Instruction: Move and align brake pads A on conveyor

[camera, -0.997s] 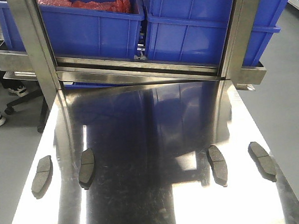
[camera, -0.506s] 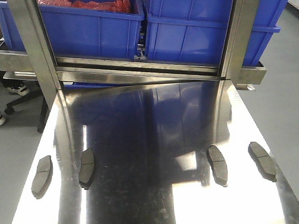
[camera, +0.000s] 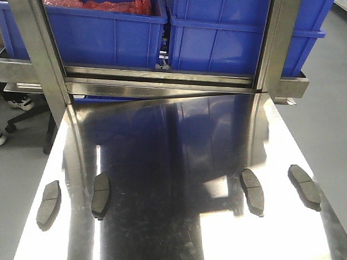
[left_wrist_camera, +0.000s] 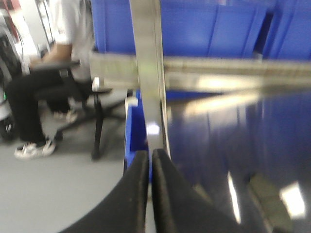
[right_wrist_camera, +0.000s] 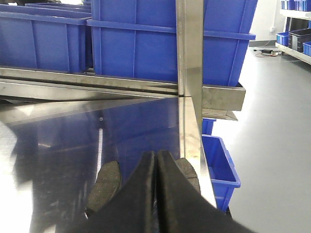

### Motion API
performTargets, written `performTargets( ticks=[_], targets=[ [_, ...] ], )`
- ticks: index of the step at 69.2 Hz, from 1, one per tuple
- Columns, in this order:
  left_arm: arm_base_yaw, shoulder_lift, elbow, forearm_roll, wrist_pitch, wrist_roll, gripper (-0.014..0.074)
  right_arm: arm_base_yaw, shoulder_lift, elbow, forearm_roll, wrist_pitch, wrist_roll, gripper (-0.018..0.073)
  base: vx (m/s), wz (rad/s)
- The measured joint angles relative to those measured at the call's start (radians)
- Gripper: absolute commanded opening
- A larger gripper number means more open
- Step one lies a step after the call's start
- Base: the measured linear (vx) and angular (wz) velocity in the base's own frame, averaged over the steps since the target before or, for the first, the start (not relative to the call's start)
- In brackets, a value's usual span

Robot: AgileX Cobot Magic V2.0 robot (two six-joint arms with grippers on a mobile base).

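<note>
In a room with a smooth grey floor (camera: 15, 164), we looked down on a polished steel bench (camera: 174, 153) that mirrored everything behind it. Along its far edge ran a steel frame (camera: 160, 79) with two uprights, carrying big blue bins (camera: 107, 35). Another blue bin (right_wrist_camera: 219, 165) stood on the floor by the bench's right side. To the left, a person (left_wrist_camera: 63, 43) in a white top sat on an office chair (left_wrist_camera: 95, 104).

Four brake pads (camera: 252, 191) lay flat on the bare steel near the front of the bench, in a loose row, two on each side with a wide gap between the pairs. Each showed its grey face with a thin groove across the middle. Their long axes ran roughly front to back. The far-left pad (camera: 48, 203) had its near end swung out to the left, and the second pad (camera: 100, 194) lay almost straight. The third pad (camera: 250, 184) and the far-right pad (camera: 305, 185) had their near ends swung out to the right.

The left claw (left_wrist_camera: 149, 153) hung over the bench's left edge with its black fingers pressed together, gripping nothing. The right claw (right_wrist_camera: 156, 154) was likewise closed and empty, held level in front of the right-hand pair.
</note>
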Motion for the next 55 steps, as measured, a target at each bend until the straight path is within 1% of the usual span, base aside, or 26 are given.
performTargets(
  ticks=[3,8,12,20,27,29,35,48,51,55],
  targets=[
    [0.0,0.032,-0.005,0.0,0.001,0.009,0.0017,0.0,0.0,0.0,0.0,0.0,0.0,-0.001,0.0,0.0],
    [0.0,0.056,-0.006,-0.006,0.002,0.016,0.0083,0.0,0.0,0.0,0.0,0.0,0.0,-0.001,0.0,0.0],
    [0.0,0.059,-0.007,-0.008,0.003,0.017,0.019,0.0,0.0,0.0,0.0,0.0,0.0,-0.001,0.0,0.0],
    [0.0,0.059,-0.008,-0.008,0.003,0.021,0.047,0.0,0.0,0.0,0.0,0.0,0.0,-0.001,0.0,0.0],
    [0.0,0.059,-0.008,-0.009,0.004,0.021,0.0651,0.0,0.0,0.0,0.0,0.0,0.0,-0.001,0.0,0.0],
    [0.0,0.059,-0.008,-0.01,0.004,0.021,0.0681,0.0,0.0,0.0,0.0,0.0,0.0,-0.001,0.0,0.0],
    [0.0,0.059,-0.008,-0.01,0.004,0.021,0.0733,0.0,0.0,0.0,0.0,0.0,0.0,-0.001,0.0,0.0],
    [0.0,0.059,-0.012,-0.014,0.001,0.008,0.07,0.0,0.0,0.0,0.0,0.0,0.0,-0.001,0.0,0.0],
    [0.0,0.069,-0.023,-0.024,0.015,0.007,0.0697,0.0,0.0,0.0,0.0,0.0,0.0,-0.001,0.0,0.0],
    [0.0,0.1,-0.056,-0.046,0.061,0.011,0.0697,0.0,0.0,0.0,0.0,0.0,0.0,-0.001,0.0,0.0]
  ],
)
